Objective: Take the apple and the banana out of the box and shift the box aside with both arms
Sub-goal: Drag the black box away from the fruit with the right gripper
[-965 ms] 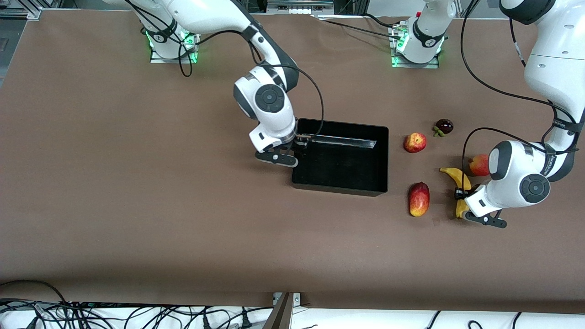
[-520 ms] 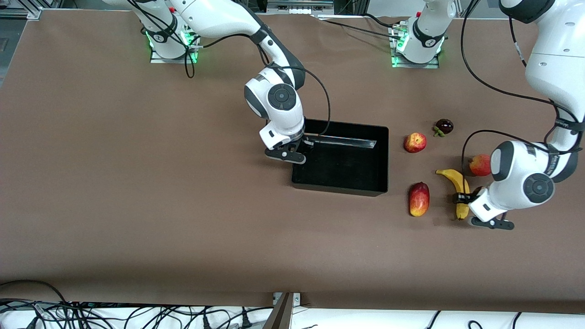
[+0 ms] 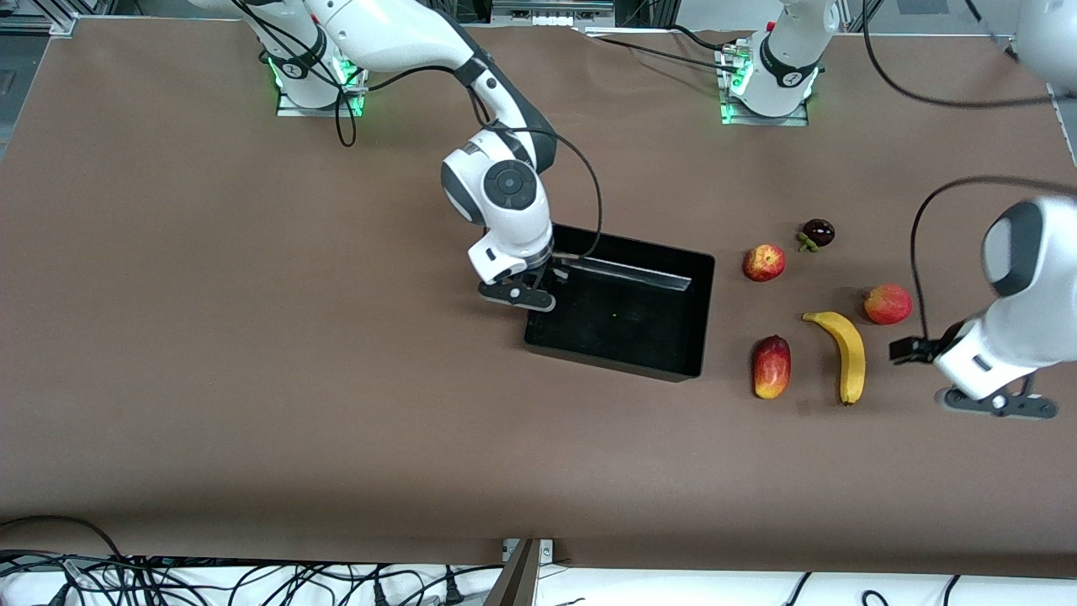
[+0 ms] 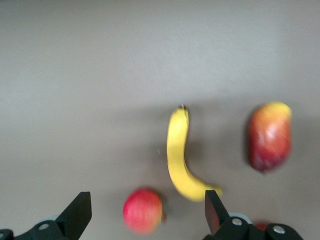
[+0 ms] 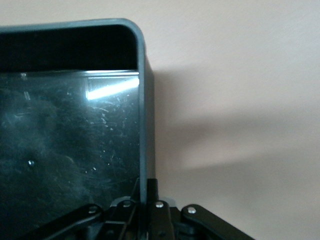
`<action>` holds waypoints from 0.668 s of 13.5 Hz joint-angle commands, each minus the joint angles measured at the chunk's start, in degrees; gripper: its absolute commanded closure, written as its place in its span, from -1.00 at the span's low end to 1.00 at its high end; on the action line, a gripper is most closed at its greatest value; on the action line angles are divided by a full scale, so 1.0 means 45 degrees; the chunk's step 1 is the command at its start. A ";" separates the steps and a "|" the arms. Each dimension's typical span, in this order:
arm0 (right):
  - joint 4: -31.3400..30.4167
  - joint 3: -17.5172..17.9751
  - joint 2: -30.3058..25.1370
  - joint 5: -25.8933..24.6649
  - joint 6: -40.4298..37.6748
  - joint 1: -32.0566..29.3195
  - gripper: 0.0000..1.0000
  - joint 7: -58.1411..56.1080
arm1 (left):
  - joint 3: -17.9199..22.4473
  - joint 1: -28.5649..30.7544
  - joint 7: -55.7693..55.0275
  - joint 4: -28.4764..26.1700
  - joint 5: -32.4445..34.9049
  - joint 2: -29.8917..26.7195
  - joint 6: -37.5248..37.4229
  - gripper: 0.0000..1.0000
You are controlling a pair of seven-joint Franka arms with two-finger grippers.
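At box (image 3: 618,307) wall toward right arm's end, right gripper (image 3: 538,282) clamps the rim; drag slowly, level. Left gripper (image 3: 968,370) spread wide, empty, above table near banana (image 3: 846,353).

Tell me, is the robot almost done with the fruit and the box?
Nearly! The apple and banana already lie on the table, outside the empty box. The right gripper is pinching the box's wall, while the left gripper, open, is up above the table by the banana. Moving the box aside is left.
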 commanded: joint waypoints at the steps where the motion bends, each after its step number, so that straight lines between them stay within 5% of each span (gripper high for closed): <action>1: -0.0093 0.0166 -0.1687 0.0034 -0.1906 -0.1493 1.00 -0.2463 | -0.0670 -0.0057 -0.0147 0.1498 -0.0384 -0.0552 -0.2541 -1.00; 3: -0.0113 0.0050 -0.2548 0.0073 -0.3487 -0.2744 1.00 -0.5157 | -0.0303 -0.0561 -0.0108 0.1505 -0.1708 -0.1776 -0.2978 -1.00; 9: -0.2781 -0.2231 -0.4229 0.0347 -0.3284 -0.5502 1.00 -1.2740 | 0.4165 -0.3863 0.0225 -0.0565 -0.5264 -0.4593 -0.2864 -1.00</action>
